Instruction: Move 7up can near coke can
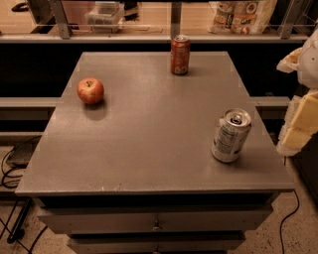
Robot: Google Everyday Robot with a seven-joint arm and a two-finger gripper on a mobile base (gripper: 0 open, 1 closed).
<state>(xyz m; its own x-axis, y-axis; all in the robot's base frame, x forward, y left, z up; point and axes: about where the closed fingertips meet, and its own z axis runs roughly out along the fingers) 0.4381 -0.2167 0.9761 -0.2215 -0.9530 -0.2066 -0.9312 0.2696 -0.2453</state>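
The 7up can point(231, 135), silvery-white with a text panel and a pull-tab top, stands near the right edge of the grey table point(149, 149). The coke can point(180, 54), red-orange with a silver top, stands upright at the far edge, a little right of centre. The two cans are far apart. My gripper point(297, 130) shows as pale yellow and white parts at the right edge of the camera view. It is beside the table, to the right of the 7up can, and does not touch it. It holds nothing that I can see.
A red apple point(90, 91) sits on the table's left side. A shelf with a plastic box point(104, 15) and a printed bag point(241, 15) runs behind the table. Cables point(15, 168) lie on the floor at the left. Drawers point(156, 223) are below the tabletop.
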